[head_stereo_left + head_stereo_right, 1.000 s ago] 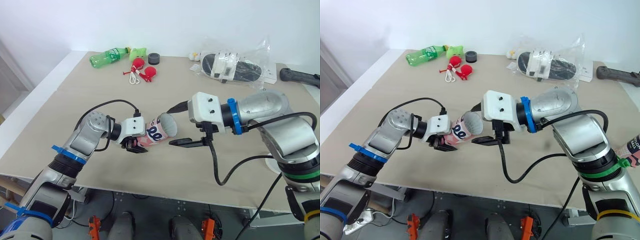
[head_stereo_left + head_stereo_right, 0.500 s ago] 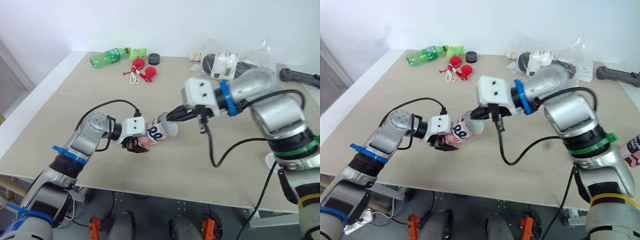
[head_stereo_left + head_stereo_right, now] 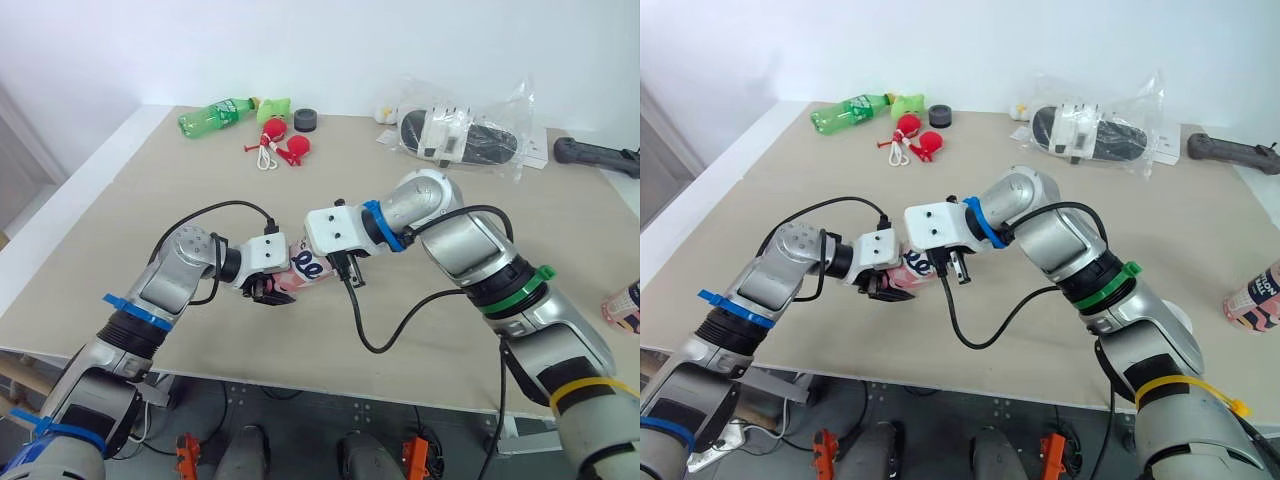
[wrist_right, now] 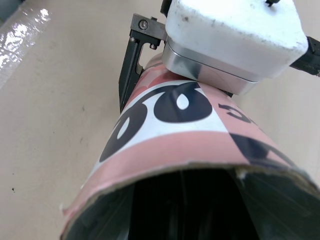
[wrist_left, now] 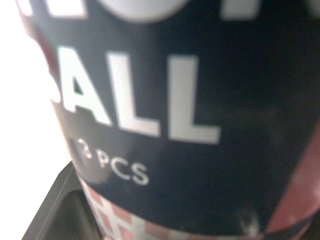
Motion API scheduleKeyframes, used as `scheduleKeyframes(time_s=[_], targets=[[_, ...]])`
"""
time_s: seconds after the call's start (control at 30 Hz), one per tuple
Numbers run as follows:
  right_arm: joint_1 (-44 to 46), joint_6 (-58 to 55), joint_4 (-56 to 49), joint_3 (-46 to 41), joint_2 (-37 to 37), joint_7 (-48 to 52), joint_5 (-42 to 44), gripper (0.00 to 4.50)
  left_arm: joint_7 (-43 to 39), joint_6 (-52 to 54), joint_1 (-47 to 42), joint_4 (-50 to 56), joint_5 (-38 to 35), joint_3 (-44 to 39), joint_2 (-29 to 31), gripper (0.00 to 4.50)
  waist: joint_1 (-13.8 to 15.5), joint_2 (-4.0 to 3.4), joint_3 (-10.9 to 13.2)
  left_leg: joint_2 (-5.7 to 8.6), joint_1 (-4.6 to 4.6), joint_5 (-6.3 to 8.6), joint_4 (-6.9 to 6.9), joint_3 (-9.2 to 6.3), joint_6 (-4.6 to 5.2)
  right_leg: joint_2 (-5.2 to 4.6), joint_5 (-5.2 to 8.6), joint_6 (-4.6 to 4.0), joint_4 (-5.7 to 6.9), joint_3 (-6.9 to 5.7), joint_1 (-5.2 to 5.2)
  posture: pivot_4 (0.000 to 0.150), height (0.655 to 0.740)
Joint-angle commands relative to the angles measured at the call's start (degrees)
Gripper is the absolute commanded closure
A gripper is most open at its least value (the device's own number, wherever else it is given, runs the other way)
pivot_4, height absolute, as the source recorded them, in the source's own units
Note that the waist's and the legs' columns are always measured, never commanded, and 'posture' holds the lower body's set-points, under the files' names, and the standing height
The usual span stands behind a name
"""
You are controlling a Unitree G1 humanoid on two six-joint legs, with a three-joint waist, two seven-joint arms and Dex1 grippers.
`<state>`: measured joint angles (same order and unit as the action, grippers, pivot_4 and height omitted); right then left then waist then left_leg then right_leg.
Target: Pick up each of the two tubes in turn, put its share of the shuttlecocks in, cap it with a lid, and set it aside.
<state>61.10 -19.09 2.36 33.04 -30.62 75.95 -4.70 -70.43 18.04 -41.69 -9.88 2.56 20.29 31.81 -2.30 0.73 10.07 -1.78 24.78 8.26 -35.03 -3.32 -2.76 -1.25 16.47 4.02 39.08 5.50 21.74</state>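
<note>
Left eye view: two tubes are on show. One pink tube is held tilted, open end up, just above the beige worktop, pinched at its closed end by the left fingers, which are black and clamp its round wall. The right fingers are at this tube's open end, under their white housing; they are pressed together. Well beyond both sets of fingers, along the far edge, are one green plastic bottle, one black round disc, two red rounded things with a white cord, and one clear crinkled bag holding black-and-white items. One black handle lies next to the bag.

Right eye view: the second tube, pink with a dark band, stands at the worktop's edge, well apart from the right fingers on the robot's right.

Left wrist view: the held tube is pressed close between the fingers. Its dark blue label has white letters reading "3 PCS".

Right wrist view: the tube's open mouth has a rough cardboard rim. The inside is dark, so its contents cannot be told. At the tube's other end sit the left fingers, with one black finger flat against the tube's side.
</note>
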Motion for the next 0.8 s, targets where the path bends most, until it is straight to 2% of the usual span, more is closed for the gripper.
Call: scheduleKeyframes(time_s=[0.03,0.2,0.33,0.47,0.8], targets=[[-1.90,-0.90,-1.36,3.15,1.99,0.69,-1.79,4.48,-0.25,0.23,0.65,1.57,-0.14,1.85,-1.32,1.43,-0.27,0.00,0.00,0.00,-0.04,0.00,0.00,0.00,0.00,0.00,0.00,-0.01,0.00,0.00,-0.04,0.150,0.7400],[-1.98,-4.31,-5.18,-2.18,0.73,2.56,1.88,4.48,-0.40,0.30,0.82,1.70,-0.06,1.92,-1.44,1.43,-0.31,0.02,-0.03,0.00,-0.33,0.00,0.08,0.01,0.00,-0.01,0.17,-0.21,0.00,0.02,-0.35,0.150,0.7400],[-1.29,-8.41,-9.43,-8.33,-2.54,5.37,7.28,4.48,-0.52,0.27,1.02,1.68,-0.01,1.89,-1.38,1.43,0.00,0.02,-0.02,0.10,-0.14,0.01,0.09,-0.01,-0.01,-0.09,0.21,0.11,-0.01,0.03,-0.28,0.150,0.7400],[-0.53,-10.35,-10.99,-12.33,-6.32,6.84,10.44,4.48,-0.57,0.26,1.24,1.76,-0.02,1.84,-1.31,1.43,0.34,0.02,-0.02,0.19,0.17,0.07,0.10,-0.05,-0.10,-0.20,0.25,0.04,-0.04,-0.02,-0.06,0.150,0.7400],[-1.20,-12.25,-10.99,-16.88,-13.79,6.92,13.72,4.48,-0.49,-0.24,1.05,0.78,0.01,1.95,-1.63,1.43,0.92,0.04,-0.01,0.19,0.31,0.07,0.09,-0.05,-0.10,-0.21,0.31,0.14,-0.05,-0.05,0.12,0.150,0.7400]])
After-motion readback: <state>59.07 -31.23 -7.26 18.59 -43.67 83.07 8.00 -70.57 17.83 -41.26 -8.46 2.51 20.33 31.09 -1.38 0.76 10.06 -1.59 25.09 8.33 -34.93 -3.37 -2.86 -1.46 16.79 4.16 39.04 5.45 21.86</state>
